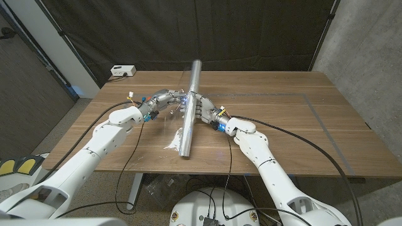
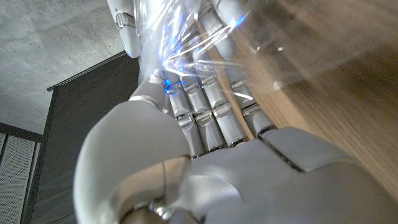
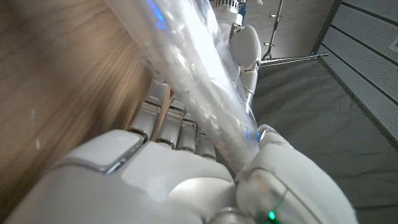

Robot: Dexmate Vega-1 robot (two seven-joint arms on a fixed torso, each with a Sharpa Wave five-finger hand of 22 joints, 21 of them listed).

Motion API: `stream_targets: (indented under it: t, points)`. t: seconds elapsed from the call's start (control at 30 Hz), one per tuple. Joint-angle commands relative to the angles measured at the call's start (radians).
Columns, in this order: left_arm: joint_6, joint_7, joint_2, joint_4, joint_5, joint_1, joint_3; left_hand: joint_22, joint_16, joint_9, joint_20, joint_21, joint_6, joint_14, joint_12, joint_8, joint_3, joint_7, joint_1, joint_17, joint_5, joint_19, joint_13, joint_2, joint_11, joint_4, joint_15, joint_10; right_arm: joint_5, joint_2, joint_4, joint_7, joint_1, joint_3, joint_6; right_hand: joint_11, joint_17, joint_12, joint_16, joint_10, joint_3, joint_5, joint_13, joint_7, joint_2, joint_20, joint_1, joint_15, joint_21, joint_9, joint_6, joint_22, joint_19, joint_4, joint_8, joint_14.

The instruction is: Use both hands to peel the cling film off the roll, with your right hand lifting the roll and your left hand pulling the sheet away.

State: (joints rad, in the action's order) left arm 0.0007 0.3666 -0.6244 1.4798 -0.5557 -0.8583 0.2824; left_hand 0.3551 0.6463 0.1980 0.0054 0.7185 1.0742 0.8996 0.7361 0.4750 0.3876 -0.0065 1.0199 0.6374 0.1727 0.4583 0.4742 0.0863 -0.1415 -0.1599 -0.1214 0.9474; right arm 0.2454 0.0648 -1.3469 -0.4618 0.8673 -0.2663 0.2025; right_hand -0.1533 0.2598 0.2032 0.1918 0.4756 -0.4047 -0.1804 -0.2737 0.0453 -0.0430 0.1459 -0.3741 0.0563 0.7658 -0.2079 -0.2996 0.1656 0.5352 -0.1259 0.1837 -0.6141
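My right hand (image 1: 202, 112) is wrapped around the roll (image 1: 189, 113), holding it tilted above the middle of the table (image 1: 276, 107). My left hand (image 1: 164, 98) pinches the film (image 1: 174, 139) just beside it (loose film crumples near the roll's lower end).

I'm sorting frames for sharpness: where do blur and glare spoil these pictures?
Head view: the upper end of the long shiny cling film roll is smeared. Left wrist view: the clear crinkled film glints blue-white beyond the left hand; the wooden table is soft. Right wrist view: the roll is streaked above the right hand.
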Motion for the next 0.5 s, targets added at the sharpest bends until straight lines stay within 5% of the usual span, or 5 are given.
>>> stream_targets:
  t: [0.03,0.2,0.37,0.5]
  points:
    - [0.004,-0.013,-0.011,0.028,0.008,-0.022,-0.021,0.003,0.001,0.006,0.001,0.009,0.032,-0.001,0.010,-0.002,-0.002,0.019,0.011,0.005,0.006,-0.005,0.010,-0.002,-0.002,0.003,-0.074,-0.007,0.075,0.061,0.193,-0.314,-0.077,0.054,-0.048,-0.008,0.000,-0.004,0.000,-0.032,0.017,0.007,0.000,0.003,-0.006,0.011,0.030,0.007,-0.006,-0.001,0.041,0.004,0.026,-0.001,-0.007,0.015]
    - [0.022,-0.029,-0.013,0.054,0.009,-0.033,-0.027,0.005,0.001,0.010,0.001,0.015,0.033,0.000,0.016,-0.002,-0.003,0.020,0.014,0.008,0.007,-0.007,0.018,-0.002,0.000,0.004,-0.074,-0.007,0.095,0.083,0.207,-0.351,-0.065,0.087,-0.058,-0.020,-0.006,-0.005,0.002,-0.070,0.056,0.005,0.003,-0.002,-0.045,0.016,0.081,0.015,-0.016,-0.001,0.090,0.003,0.056,-0.008,-0.007,0.026]
    - [0.040,-0.054,-0.023,0.092,0.029,-0.042,-0.032,0.007,0.003,0.014,0.000,0.021,0.038,0.004,0.023,-0.002,-0.004,0.023,0.018,0.012,0.009,-0.008,0.026,-0.001,0.000,0.004,-0.074,-0.006,0.093,0.096,0.190,-0.347,-0.043,0.110,-0.063,-0.021,-0.014,0.005,0.006,-0.084,0.131,-0.013,0.011,0.000,-0.124,0.027,0.168,0.022,-0.041,0.001,0.104,0.001,0.086,-0.020,0.005,0.032]
    - [0.070,-0.095,-0.038,0.142,0.057,-0.057,-0.038,0.009,0.009,0.018,-0.001,0.028,0.042,0.010,0.032,-0.001,-0.004,0.027,0.026,0.018,0.011,-0.008,0.034,-0.001,0.005,0.002,-0.071,0.000,0.094,0.113,0.182,-0.326,-0.027,0.130,-0.073,-0.020,-0.017,0.013,0.012,-0.074,0.156,-0.023,0.015,0.002,-0.129,0.011,0.196,0.015,-0.045,0.002,0.095,0.002,0.118,-0.022,0.012,0.019]
